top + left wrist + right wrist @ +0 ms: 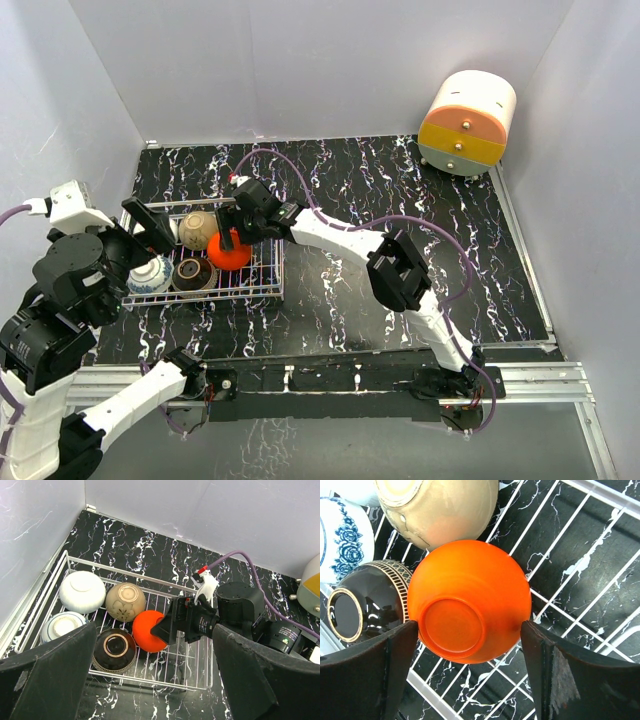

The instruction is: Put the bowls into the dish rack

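- Right gripper (469, 627): closing on the sides of the upturned red-orange bowl (470, 595), centre frame, inside the dish rack (140, 573).
- Left gripper (154, 626): fingers spread apart, lower frame, above the rack.

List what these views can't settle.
1) Top view: the left arm covers nearly all of the white bowl.
2) Right wrist view: whether the right jaws press the orange bowl or only flank it; the contact edges sit in shadow.
3) Left wrist view: its own finger hides part of the blue bowl and the rack's near corner.
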### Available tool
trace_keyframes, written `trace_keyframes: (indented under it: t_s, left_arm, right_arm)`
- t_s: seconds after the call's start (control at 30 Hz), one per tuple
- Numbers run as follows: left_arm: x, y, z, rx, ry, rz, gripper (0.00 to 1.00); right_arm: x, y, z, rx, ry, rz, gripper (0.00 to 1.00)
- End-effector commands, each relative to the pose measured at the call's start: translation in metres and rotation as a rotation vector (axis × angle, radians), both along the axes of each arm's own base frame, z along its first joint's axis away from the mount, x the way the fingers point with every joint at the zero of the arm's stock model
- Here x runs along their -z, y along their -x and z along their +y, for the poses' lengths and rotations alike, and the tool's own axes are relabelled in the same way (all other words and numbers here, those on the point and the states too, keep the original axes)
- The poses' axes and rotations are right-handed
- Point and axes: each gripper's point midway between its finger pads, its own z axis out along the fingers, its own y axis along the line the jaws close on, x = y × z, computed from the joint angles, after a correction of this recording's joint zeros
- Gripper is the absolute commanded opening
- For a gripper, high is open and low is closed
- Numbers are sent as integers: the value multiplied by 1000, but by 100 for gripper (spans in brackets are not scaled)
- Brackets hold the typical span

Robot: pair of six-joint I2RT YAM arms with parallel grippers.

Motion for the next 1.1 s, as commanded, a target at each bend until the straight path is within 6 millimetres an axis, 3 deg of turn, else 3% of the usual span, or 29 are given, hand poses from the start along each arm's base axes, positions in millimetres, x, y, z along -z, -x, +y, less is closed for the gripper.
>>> trace_keyframes:
  t_s: [0.0, 0.13, 0.33, 0.43, 0.77, 1.07]
  left_arm:
    - [3, 2, 6, -17, -23, 8, 97]
    - [3, 2, 6, -22, -26, 8, 97]
    - [5, 0, 6, -28, -31, 12, 97]
    - [5, 0, 6, -27, -30, 11, 97]
    - [4, -1, 6, -31, -32, 10, 97]
    - [3, -2, 5, -26, -34, 8, 97]
  right_arm:
    - [-16, -12, 2, 15, -31, -42, 80]
    - [-21, -10, 4, 9, -41, -47, 67]
    - [-32, -11, 5, 5, -59, -63, 34]
    - [-39, -10, 6, -2, -72, -70, 27]
    - [-67, -12, -2, 8, -70, -129, 23]
    - [-72, -6, -13, 27, 30, -186, 29]
